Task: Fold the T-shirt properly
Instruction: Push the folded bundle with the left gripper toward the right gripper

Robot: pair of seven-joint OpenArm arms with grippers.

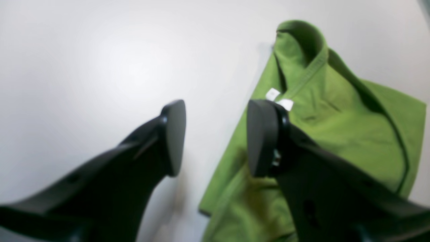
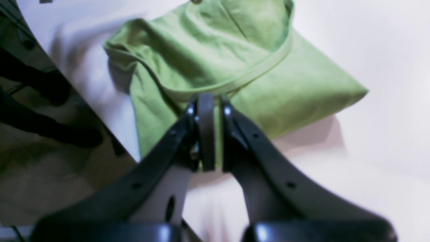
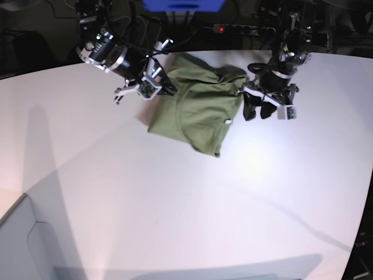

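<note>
The olive-green T-shirt (image 3: 198, 114) lies partly folded at the far middle of the white table, its small white neck label (image 3: 227, 122) near its right edge. My right gripper (image 3: 162, 86) is at the shirt's left edge. In the right wrist view it (image 2: 206, 101) is shut but empty, over the T-shirt (image 2: 218, 50) just below the neckline seam. My left gripper (image 3: 259, 111) is open and empty just right of the shirt. In the left wrist view it (image 1: 218, 137) hangs over bare table at the edge of the T-shirt (image 1: 336, 117), one finger close to the label (image 1: 278, 99).
The white table (image 3: 175, 204) stretches wide toward the front. Its edge (image 2: 100, 117) runs close beside my right gripper, with dark floor and cables beyond. A power strip (image 3: 236, 28) and a blue box (image 3: 183, 4) sit behind the table.
</note>
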